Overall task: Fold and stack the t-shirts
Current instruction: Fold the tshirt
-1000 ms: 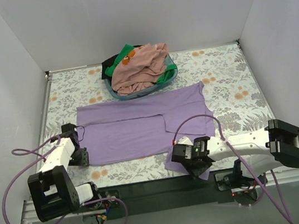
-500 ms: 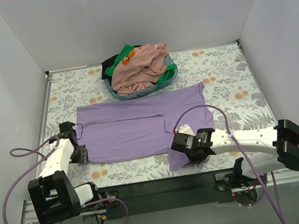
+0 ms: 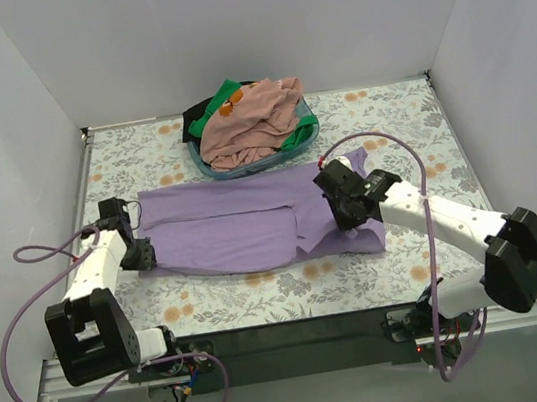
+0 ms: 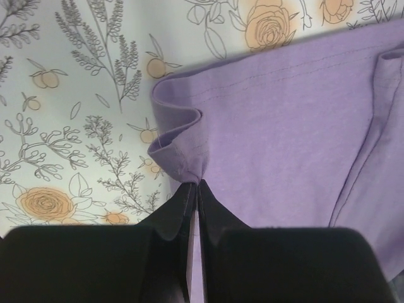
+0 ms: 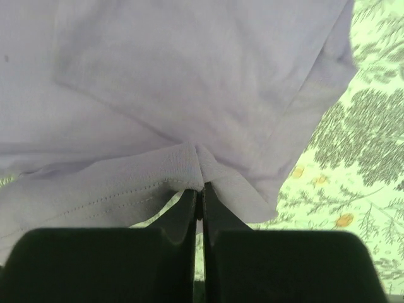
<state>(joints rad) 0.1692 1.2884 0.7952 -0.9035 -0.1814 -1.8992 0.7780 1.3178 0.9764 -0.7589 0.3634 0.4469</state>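
The lavender-purple t-shirt [image 3: 242,227] lies spread across the middle of the table. My left gripper [image 3: 142,252] is shut on its left hem, pinching a fold of cloth [image 4: 180,161]. My right gripper [image 3: 342,208] is shut on its near edge [image 5: 189,167] and holds that edge lifted and folded back over the shirt. The dusty pink tee [image 3: 254,120] lies heaped in the basket on top of the green tee [image 3: 225,96] and the black tee [image 3: 197,114].
The teal plastic basket [image 3: 243,168] stands at the back centre. White walls enclose the floral table [image 3: 411,139] on three sides. Purple cables loop from both arms near the front edge.
My right gripper has carried the shirt's near right corner up and away from the front edge, folding it over the shirt. My left gripper has moved slightly away from me with the hem.
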